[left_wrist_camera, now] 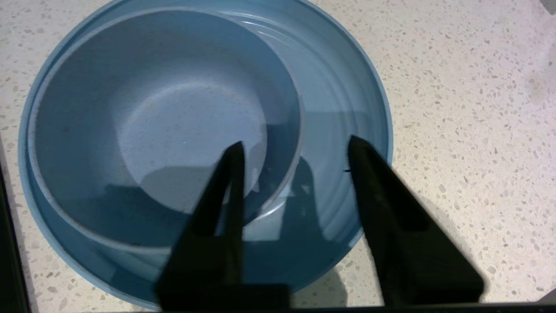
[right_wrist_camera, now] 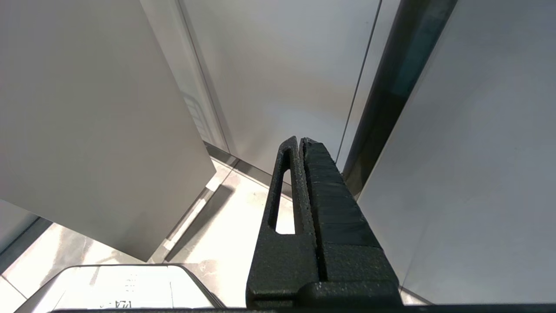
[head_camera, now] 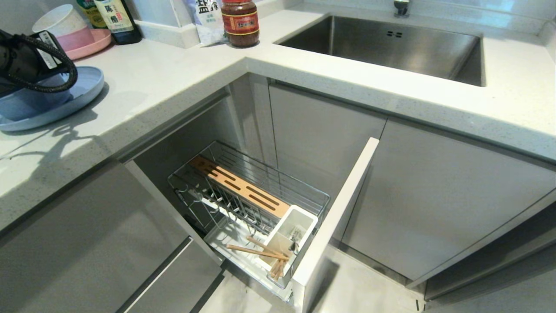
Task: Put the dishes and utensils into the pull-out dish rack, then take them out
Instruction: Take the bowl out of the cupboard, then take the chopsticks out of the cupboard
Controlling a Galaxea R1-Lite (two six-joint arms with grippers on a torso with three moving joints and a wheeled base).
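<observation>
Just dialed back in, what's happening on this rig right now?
The left gripper hovers with jaws open over the bowl, which sits inside the plate on the counter. One finger is above the bowl's inside, the other outside its rim. The rack is pulled out, with chopsticks and a fork in its cup. The right gripper is parked, shut, down by the cabinet doors.
</observation>
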